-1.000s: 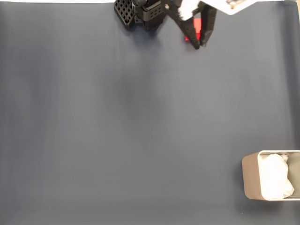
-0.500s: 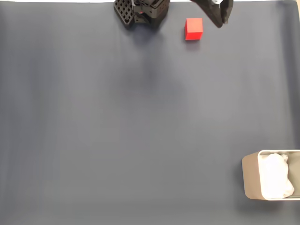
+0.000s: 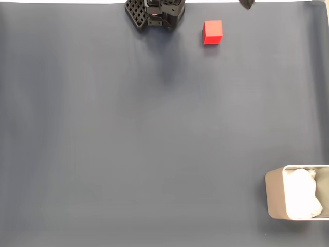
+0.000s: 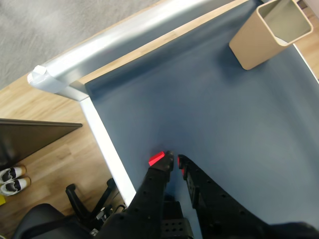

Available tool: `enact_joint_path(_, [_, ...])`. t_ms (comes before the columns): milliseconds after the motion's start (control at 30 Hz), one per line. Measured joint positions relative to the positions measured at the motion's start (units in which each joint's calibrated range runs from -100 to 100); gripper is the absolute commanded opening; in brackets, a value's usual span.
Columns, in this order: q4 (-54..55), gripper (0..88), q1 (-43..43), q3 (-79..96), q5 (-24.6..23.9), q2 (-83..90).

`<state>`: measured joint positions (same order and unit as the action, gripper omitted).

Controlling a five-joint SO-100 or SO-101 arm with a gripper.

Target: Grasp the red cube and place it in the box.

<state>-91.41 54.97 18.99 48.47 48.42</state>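
The red cube [image 3: 212, 32] sits on the dark mat near the top edge of the fixed view, with nothing touching it. In that view a dark tip of my gripper [image 3: 247, 3] pokes in at the top edge, up and to the right of the cube. The wrist view looks down from high above the mat. There my gripper [image 4: 175, 158] has its black fingers almost together with nothing between them, and slivers of the red cube [image 4: 156, 159] show past them far below. The beige box [image 3: 275, 198] with its white lining stands at the bottom right of the fixed view, and the box [image 4: 251, 42] shows again at the wrist view's top right.
The black arm base [image 3: 154, 13] stands at the top of the mat, left of the cube. In the wrist view a white strip [image 4: 104, 144] and a metal rail [image 4: 124, 42] border the mat, with wooden floor and a black chair [image 4: 45, 219] beyond.
A second ago my nearly closed fingers stood above the cube. They have since lifted and drawn away to the upper right, leaving the cube on the mat.
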Motion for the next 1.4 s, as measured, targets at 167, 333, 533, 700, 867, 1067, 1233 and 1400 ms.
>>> enact_joint_path(167, [-1.83,1.7,4.9,1.36,0.1,0.09])
enact_joint_path(333, [-1.91,5.3,8.38,4.25,0.1,0.09])
enact_joint_path(533, [-1.91,10.6,10.91,8.68,0.34,1.04])
enact_joint_path(700, [-1.91,13.1,11.42,11.84,2.25,2.26])
enact_joint_path(867, [-1.91,13.6,11.42,14.01,3.81,3.3])
enact_joint_path(1067, [-0.88,16.0,10.09,16.46,5.67,4.34])
enact_joint_path(1233, [2.07,22.5,7.72,19.08,7.96,5.64])
enact_joint_path(1400, [4.53,29.2,7.57,21.88,8.89,6.69])
